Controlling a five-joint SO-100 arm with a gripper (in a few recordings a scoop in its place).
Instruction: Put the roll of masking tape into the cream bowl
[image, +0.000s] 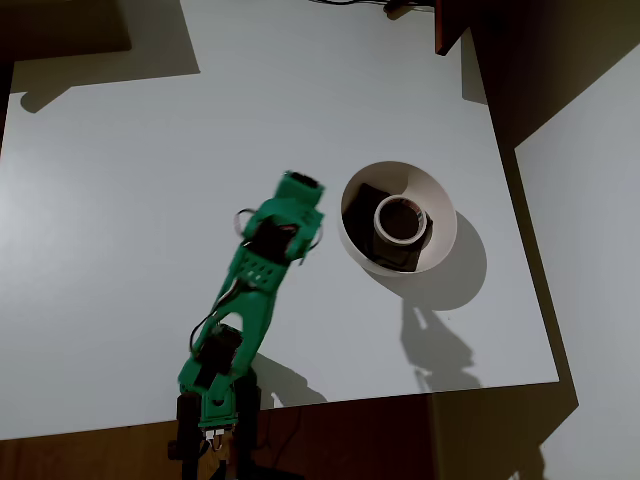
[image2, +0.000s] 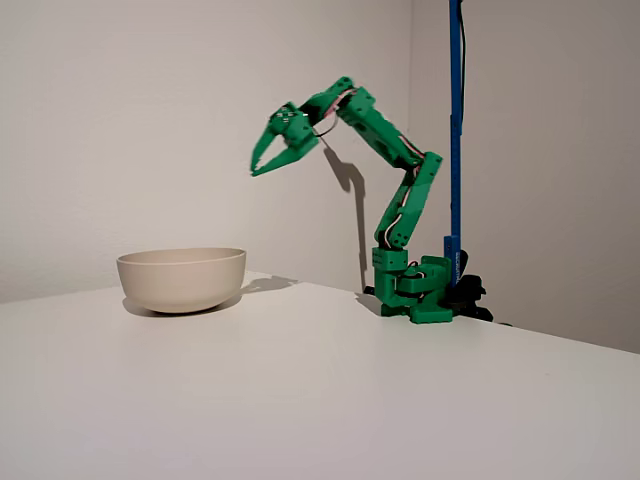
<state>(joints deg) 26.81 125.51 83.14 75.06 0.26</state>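
So up front in the fixed view there's just a big stretch of the plain white table (image2: 300, 390), then the large round cream-white bowl (image2: 181, 278) with smooth sloping sides sitting on it, and to the right of that the green plastic robot arm (image2: 400, 210) bolted down next to a blue vertical pole (image2: 455, 120) by the wall. The arm's green two-finger gripper (image2: 262, 166) hangs high in the air, well above the bowl and a bit to the right of it, jaws shut with nothing between them. From the side you can't see into the bowl at all, but the overhead view sorts that out: the small cream-white ring of masking tape (image: 400, 220) is lying flat inside the bowl (image: 440, 215), wide round hole facing up, dark in the middle, resting on a dark folded cloth-like square (image: 372, 205) at the bottom. From above the gripper (image: 300, 184) sits just left of the bowl's rim, not touching it, though its fingers are hard to make out from that angle. No readable writing or labels anywhere that I can spot.
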